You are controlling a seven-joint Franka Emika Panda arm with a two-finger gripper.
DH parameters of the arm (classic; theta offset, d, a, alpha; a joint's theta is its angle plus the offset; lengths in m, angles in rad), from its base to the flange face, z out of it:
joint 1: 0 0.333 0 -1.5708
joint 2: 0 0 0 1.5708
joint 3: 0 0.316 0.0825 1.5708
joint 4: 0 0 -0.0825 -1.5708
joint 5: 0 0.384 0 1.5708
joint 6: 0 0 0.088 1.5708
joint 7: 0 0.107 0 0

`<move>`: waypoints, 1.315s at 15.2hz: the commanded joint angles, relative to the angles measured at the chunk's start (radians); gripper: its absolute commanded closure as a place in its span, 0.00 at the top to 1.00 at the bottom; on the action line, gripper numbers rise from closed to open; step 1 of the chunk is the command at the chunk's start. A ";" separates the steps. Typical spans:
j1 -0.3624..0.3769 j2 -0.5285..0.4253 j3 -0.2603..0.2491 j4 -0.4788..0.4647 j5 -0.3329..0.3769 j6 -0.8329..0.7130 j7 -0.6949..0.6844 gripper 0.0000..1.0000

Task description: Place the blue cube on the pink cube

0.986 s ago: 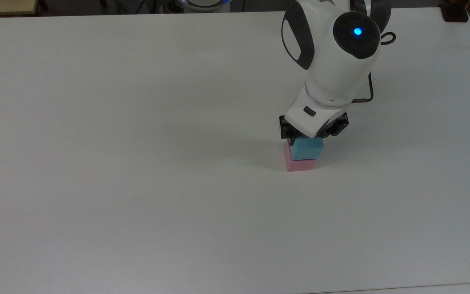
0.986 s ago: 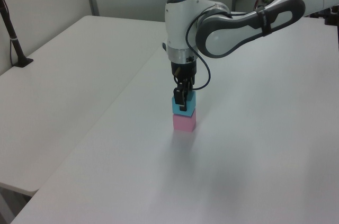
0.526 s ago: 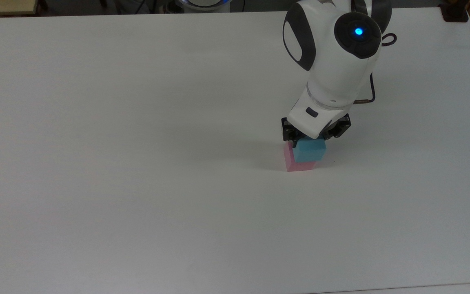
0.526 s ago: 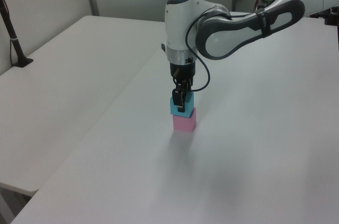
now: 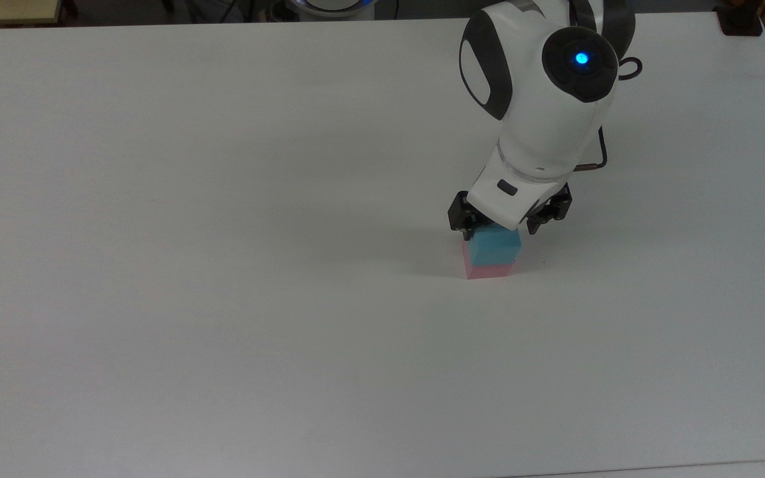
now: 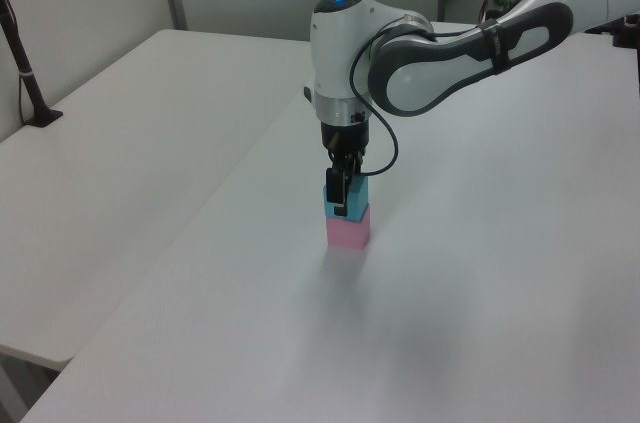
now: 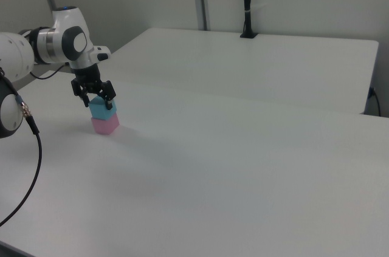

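Observation:
The light blue cube (image 5: 497,246) (image 6: 356,200) (image 7: 98,110) rests on top of the pink cube (image 5: 487,269) (image 6: 348,233) (image 7: 106,126), right of the table's middle in the top view. My gripper (image 5: 497,230) (image 6: 345,193) (image 7: 98,99) points straight down over the stack and is open. Its black fingers (image 5: 460,221) straddle the blue cube's upper part, with a small gap on either side. The white wrist hides the back of the blue cube in the top view.
The stack stands on a wide white table (image 5: 223,265). A second white table (image 6: 120,113) adjoins it, with a black clamped post (image 6: 25,73) (image 7: 246,2) at its far edge. A black cable (image 7: 33,147) hangs at the right view's left.
The fingers have spread apart and let go of the blue cube. The cube has settled squarely on the pink cube, shifted slightly to the top view's left.

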 commanded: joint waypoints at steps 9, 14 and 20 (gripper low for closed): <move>-0.013 -0.170 -0.010 -0.022 0.008 -0.138 -0.049 1.00; -0.113 -0.425 -0.046 -0.177 0.005 -0.253 -0.078 1.00; -0.366 -0.668 -0.048 -0.286 0.023 -0.415 -0.314 1.00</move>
